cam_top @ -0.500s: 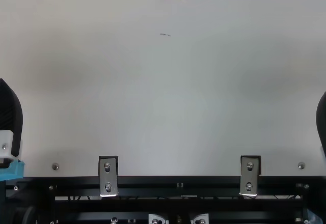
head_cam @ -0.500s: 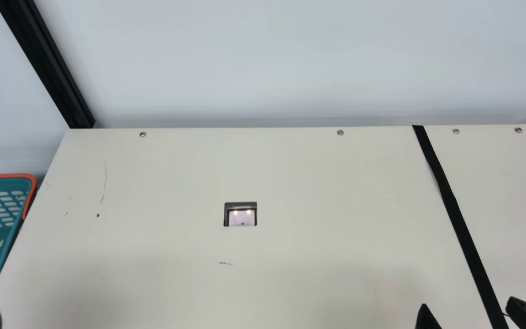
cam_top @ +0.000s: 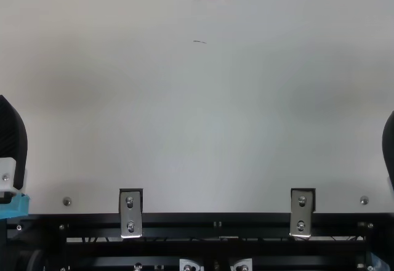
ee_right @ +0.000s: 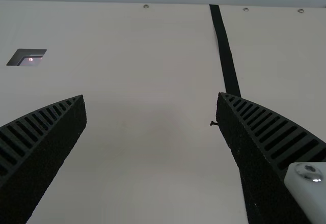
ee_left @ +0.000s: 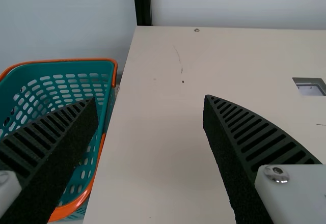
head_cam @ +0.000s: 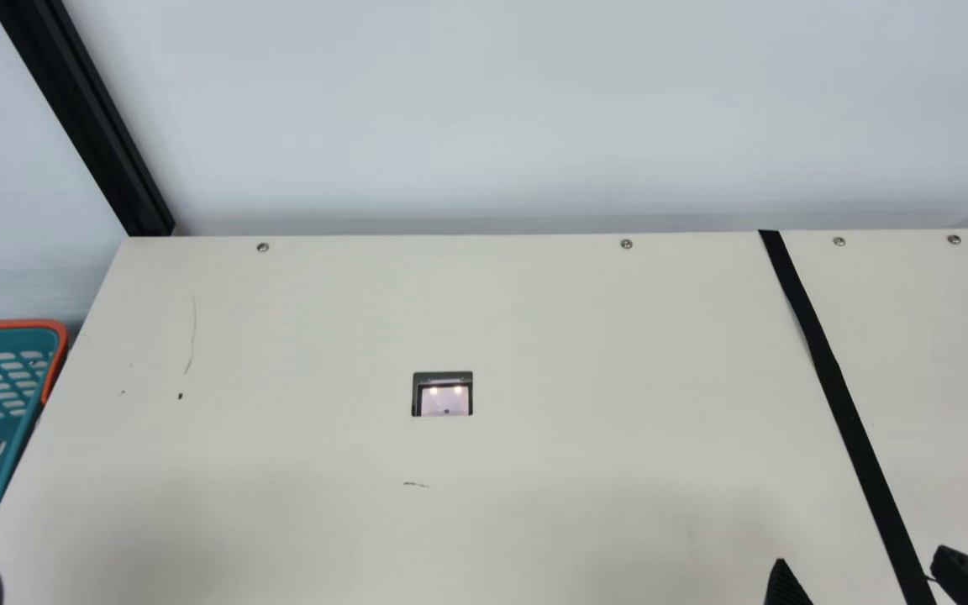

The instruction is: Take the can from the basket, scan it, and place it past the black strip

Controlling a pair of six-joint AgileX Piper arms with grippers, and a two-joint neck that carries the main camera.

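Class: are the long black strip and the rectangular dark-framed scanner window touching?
Apart. The main view shows cream tabletop separating the strip from the window.

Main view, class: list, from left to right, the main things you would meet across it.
Teal plastic basket with orange rim → small round silver screw → rectangular dark-framed scanner window → second silver screw → long flat black strip → rightmost silver screw.

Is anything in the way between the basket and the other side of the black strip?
No, nothing visible stands up across the table's middle. My right tool is at the black strip's near end.
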